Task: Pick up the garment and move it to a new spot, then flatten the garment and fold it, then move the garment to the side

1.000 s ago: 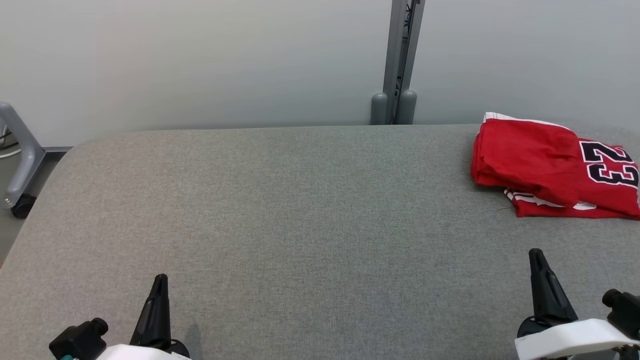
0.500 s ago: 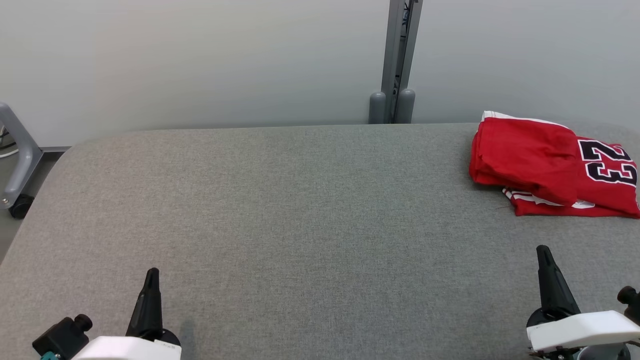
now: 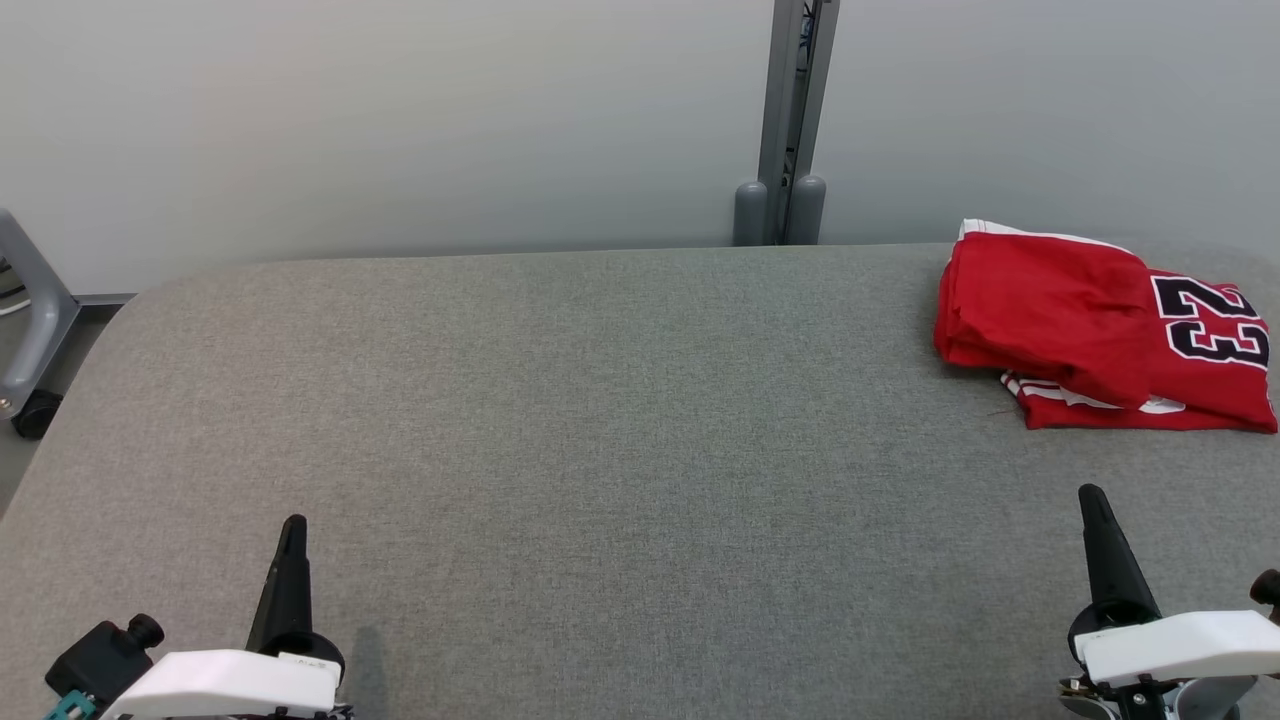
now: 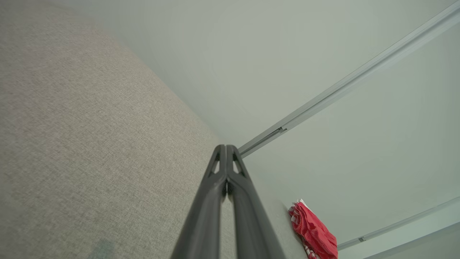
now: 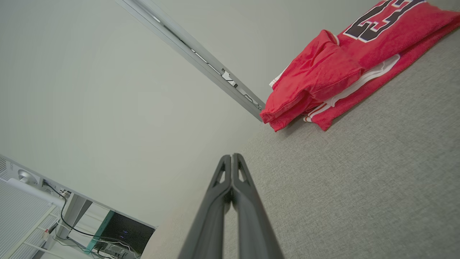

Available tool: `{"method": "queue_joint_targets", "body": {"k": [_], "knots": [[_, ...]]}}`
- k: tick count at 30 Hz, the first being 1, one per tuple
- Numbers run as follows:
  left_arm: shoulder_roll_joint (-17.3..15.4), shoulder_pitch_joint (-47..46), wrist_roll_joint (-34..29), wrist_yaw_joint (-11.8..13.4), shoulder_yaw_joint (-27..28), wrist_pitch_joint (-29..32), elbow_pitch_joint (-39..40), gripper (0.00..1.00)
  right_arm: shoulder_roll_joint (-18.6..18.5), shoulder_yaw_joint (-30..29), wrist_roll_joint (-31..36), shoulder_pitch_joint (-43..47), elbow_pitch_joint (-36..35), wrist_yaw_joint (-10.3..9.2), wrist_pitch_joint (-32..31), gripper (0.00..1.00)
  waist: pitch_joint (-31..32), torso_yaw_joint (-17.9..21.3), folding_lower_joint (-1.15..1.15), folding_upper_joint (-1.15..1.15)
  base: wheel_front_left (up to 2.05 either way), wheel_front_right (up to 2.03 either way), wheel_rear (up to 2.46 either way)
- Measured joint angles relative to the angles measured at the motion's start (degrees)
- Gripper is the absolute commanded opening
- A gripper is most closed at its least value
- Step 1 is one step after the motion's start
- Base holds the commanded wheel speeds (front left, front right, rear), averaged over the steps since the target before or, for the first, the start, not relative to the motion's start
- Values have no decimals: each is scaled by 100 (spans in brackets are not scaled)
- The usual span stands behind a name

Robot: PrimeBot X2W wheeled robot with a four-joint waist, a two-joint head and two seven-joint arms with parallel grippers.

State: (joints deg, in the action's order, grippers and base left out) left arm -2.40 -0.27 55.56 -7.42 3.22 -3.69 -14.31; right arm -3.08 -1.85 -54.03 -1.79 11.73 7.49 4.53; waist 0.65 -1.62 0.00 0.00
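Both grippers had shifted outward since the earlier frame, the left toward the left edge of the head view and the right toward the right edge. The whole head view had also slid slightly, so the camera itself had moved.

Left gripper (image 3: 292,525): two long dark fingers pressed together, holding nothing, over the near left part of the grey woven-fabric tabletop (image 3: 600,420).

Right gripper (image 3: 1088,492): fingers likewise pressed together, holding nothing, over the near right part.

Red folded jersey garment with white trim and black numerals "23" (image 3: 1050,310): lay at the far right corner of the tabletop, well apart from both grippers, nearer the right one.

Grey metal upright post (image 3: 790,120): stood behind the far edge, against the pale wall.
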Motion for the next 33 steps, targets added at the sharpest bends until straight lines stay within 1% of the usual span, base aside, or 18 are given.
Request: {"method": "queue_joint_targets", "body": {"k": [17,33], "knots": [[-7,-137,1010,0,89,278,3,0,-12,-103,-1081,-116,52,-1,-271,0,-18,35,0,0,0,0,0],[-15,-254,1795,0,159,509,5,0,-15,-175,-1900,-183,104,-1,-506,0,-34,67,0,0,0,0,0]]}}
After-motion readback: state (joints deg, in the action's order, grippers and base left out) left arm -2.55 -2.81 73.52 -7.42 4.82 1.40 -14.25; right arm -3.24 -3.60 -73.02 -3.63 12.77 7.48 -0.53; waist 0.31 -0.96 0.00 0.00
